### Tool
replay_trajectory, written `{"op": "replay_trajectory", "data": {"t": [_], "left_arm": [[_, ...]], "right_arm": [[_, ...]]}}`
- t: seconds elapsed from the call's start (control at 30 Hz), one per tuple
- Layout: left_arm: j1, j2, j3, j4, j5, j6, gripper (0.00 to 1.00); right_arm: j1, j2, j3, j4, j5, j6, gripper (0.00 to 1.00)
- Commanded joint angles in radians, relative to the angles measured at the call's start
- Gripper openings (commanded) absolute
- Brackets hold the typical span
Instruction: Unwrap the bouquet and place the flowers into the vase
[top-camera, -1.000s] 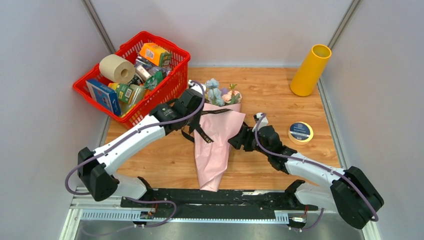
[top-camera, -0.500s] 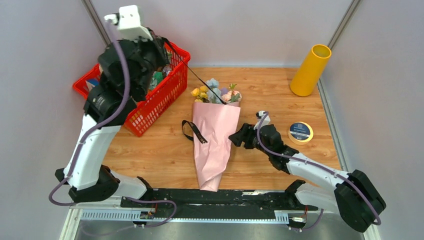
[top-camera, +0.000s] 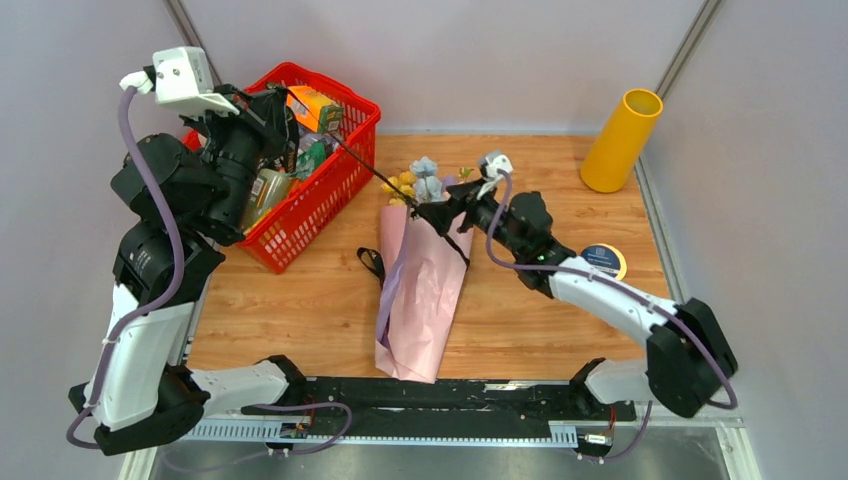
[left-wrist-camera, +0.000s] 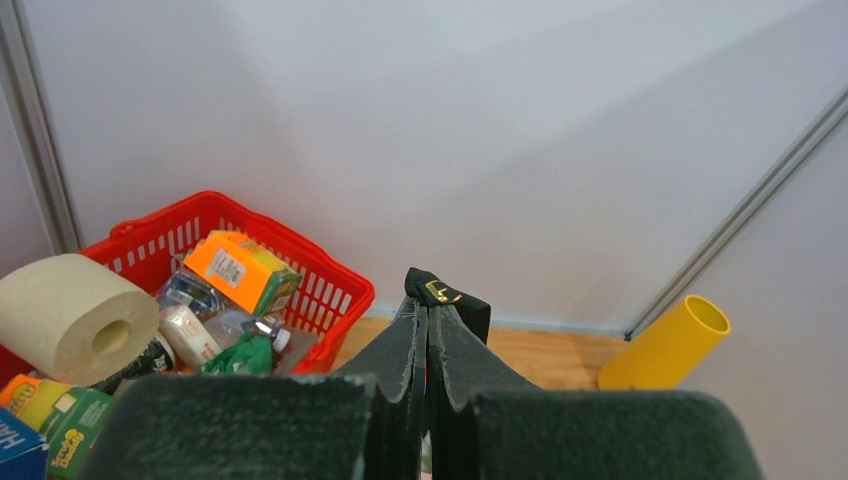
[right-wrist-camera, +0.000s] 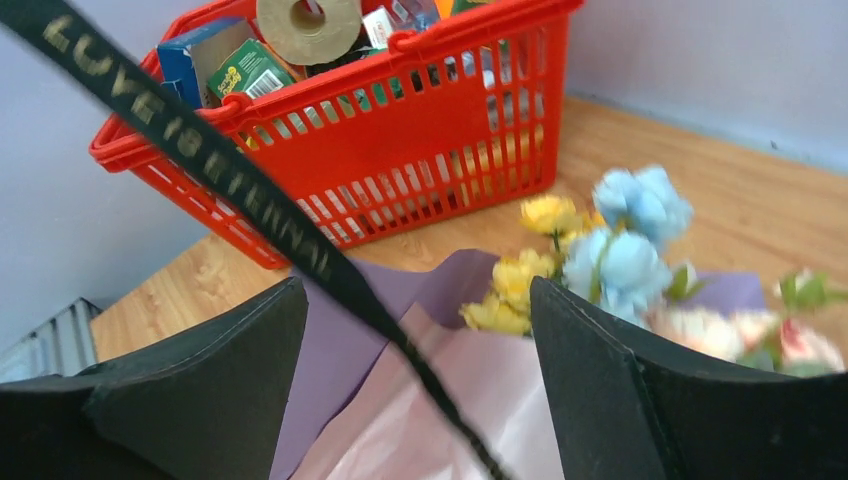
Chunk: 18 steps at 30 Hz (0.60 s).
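- The left claw (left-wrist-camera: 427, 330) is clenched on the end of the black gold-lettered ribbon (left-wrist-camera: 446, 292). A second ago it sat low at the bow; now it is raised above the red plastic basket (top-camera: 330, 165).
- From it the ribbon runs taut down to the bouquet (top-camera: 430, 290), a pink-lilac paper cone lying on the wooden worktop (top-camera: 300, 310). Its bow is undone and its wrap is loosening.
- The right claw (right-wrist-camera: 418, 295) is released, wider than before, and has moved to the cone's mouth. The ribbon passes between its jaws, and the yellow, pale blue and pink flowers (right-wrist-camera: 620, 240) lie just ahead.
- The mustard-yellow tube vase (top-camera: 622, 140) stands well apart.
- Untying looks nearly done; the paper remains.
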Motion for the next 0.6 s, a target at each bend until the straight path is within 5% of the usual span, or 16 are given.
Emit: {"op": "replay_trajectory", "data": {"t": [0.0,0.27,0.57], "left_arm": [[0.002,-0.022,-0.059,0.033,-0.001,0.003,0.00],[0.002,-0.030,-0.094,0.021,-0.033,0.040,0.00],[0.001,-0.021,-0.123,0.015,-0.050,0.071,0.00]], "right_arm": [[0.006,0.181,0.158,0.068,-0.143,-0.175,0.85],[0.009,0.375,0.266,0.032,-0.191,-0.178,0.71],[0.009,0.214,0.091,-0.033,-0.214,-0.290,0.82]]}}
